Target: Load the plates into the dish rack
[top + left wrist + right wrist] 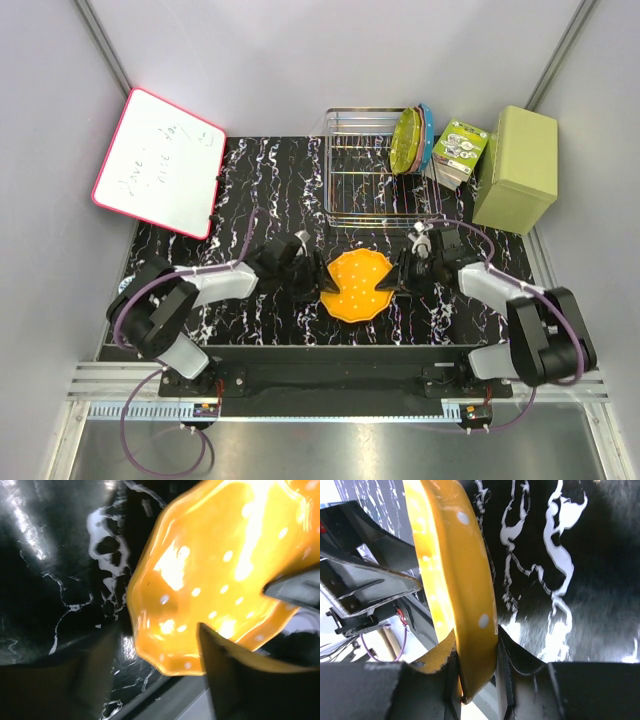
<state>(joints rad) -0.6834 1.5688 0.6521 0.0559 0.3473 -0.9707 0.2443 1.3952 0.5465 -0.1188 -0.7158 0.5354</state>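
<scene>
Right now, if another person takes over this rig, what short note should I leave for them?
Right gripper: shut on the rim of the orange plate.
Left gripper: at the plate's opposite rim; grip unclear.
Dish rack: lime green plate and blue plate stand at its right end; pink one not clearly seen.
Done: at least two plates racked.
Left: rack the orange plate.
</scene>
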